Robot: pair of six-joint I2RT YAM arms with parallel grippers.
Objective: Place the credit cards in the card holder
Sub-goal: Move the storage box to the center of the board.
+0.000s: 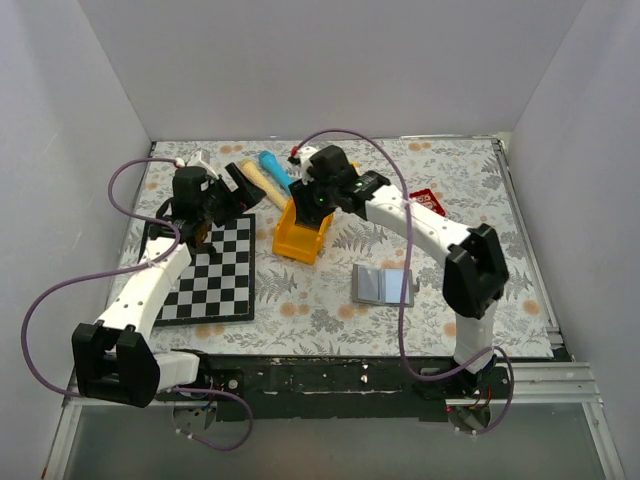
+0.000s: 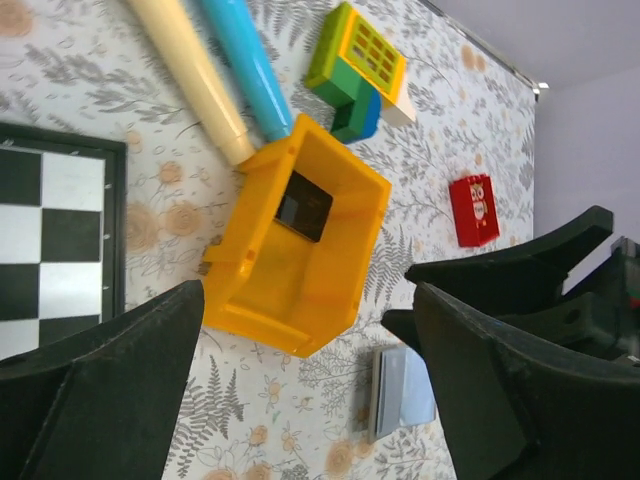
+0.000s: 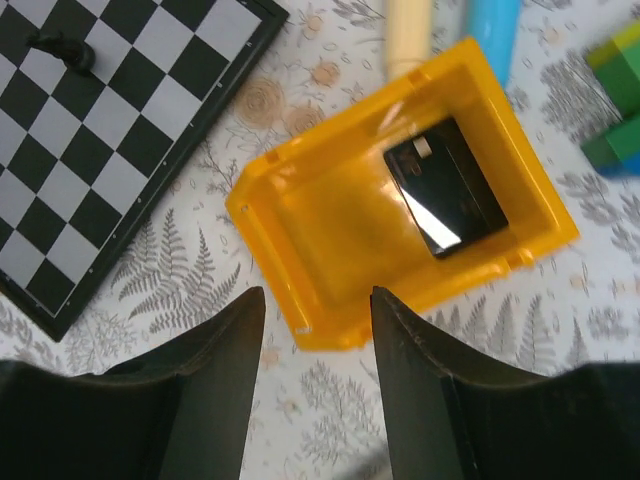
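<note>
Poised, right gripper (image 3: 315, 300) spread, above orange tray (image 3: 280, 240) to fetch black card (image 3: 445, 190) inside; left gripper (image 2: 308, 300) likewise spread nearby. Next: lower, pinch card edge.

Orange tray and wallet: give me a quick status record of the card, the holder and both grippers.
card: black credit card flat inside orange tray; only one seen
holder: card holder lies open, apart from tray, no card seen in it
right: right gripper open, empty, above tray
left: left gripper open, empty, hovering by chessboard
</note>
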